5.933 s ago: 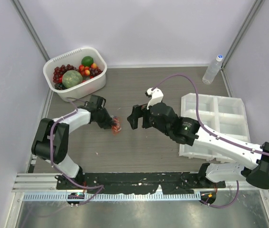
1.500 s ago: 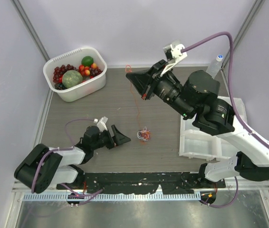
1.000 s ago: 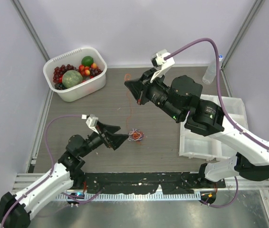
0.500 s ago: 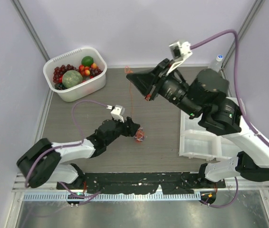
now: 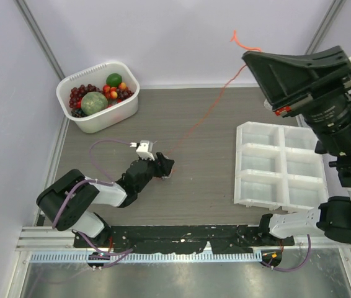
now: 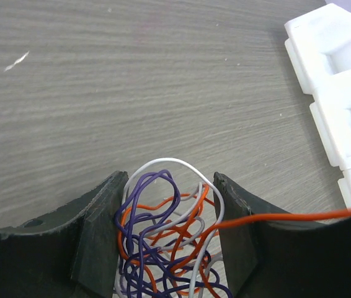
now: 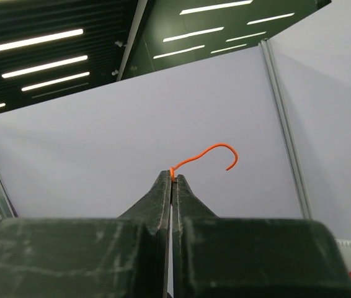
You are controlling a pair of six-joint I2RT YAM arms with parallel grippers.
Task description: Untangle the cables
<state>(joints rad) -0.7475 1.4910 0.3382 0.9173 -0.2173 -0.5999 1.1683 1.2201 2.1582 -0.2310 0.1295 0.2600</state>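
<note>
Our left gripper (image 6: 170, 181) grips the cables (image 6: 157, 261), half closed; bare table (image 6: 132, 74) ahead, tray (image 6: 330, 81) edge rightward. Our right gripper (image 7: 172, 179) pinches an orange wire (image 7: 206, 152) shut.

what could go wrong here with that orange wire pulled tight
The orange wire runs taut from the tangle up to the right fingers, pinched near its tip: it may slip out. Its other end is buried in the tangle between the left fingers, so pulling may tighten the knot or drag the tangle free.

Your R gripper (image 5: 245, 56) has swung to the upper right, drawing the orange wire (image 5: 195, 123) taut, while your L gripper (image 6: 169, 186) moved in & closed round the tangle (image 6: 160, 251) at centre-left.
</note>
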